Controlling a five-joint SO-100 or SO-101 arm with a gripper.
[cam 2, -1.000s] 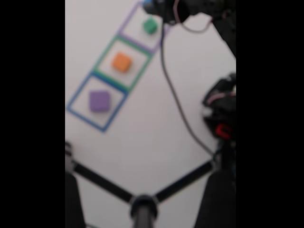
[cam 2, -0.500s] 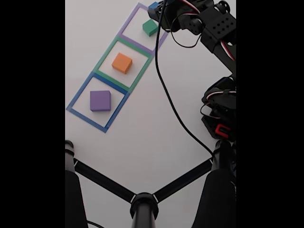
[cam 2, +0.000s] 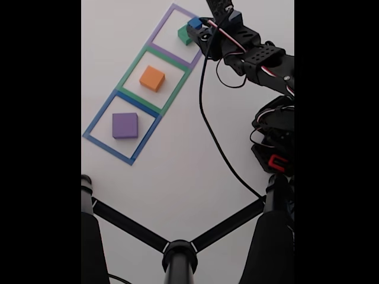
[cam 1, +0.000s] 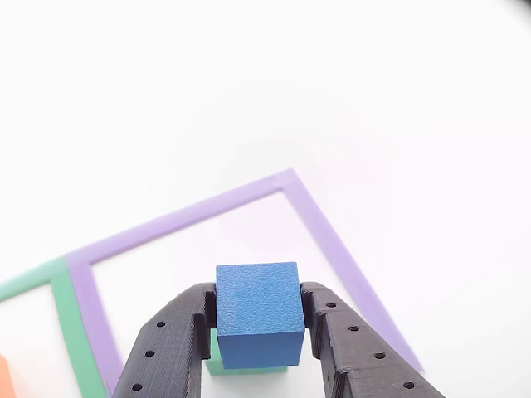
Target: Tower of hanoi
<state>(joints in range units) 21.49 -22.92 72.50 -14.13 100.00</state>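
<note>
Blue cube (cam 1: 257,313), clamped between the pincer's (cam 1: 259,325) black jaws, now hangs over the green block (cam 2: 183,36) inside the purple tape square (cam 1: 319,224), having come in from the outline's far edge half a second ago; stacking looks imminent.

green block (cam 1: 249,365) mostly behind blue cube (cam 1: 258,313), orange block (cam 1: 4,377) cropped

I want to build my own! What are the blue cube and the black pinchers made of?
Blue cube: probably plastic or painted wood; matte, finely grainy faces, crisp edges. Gripper fingers: likely 3D-printed black plastic; dull layered texture with small round holes.
</note>
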